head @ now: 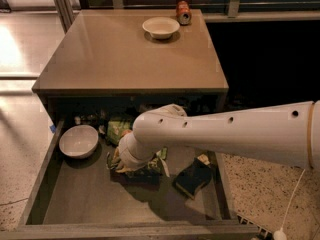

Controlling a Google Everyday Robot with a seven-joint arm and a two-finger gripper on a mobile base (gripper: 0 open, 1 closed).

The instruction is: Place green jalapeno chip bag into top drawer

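Note:
The top drawer (75, 204) is pulled out wide under the table. My white arm reaches into it from the right. The gripper (119, 162) is low in the middle of the drawer, mostly hidden under the wrist. The green jalapeno chip bag (153, 167), dark green and crumpled, lies on the drawer floor right at the gripper, partly covered by the wrist. I cannot tell whether the gripper still holds it.
In the drawer are a white bowl (78, 140) at the left, a light-green bag (118, 128) at the back and a dark flat object (194, 178) at the right. On the table top (100, 59) stand a bowl (160, 27) and a can (183, 12).

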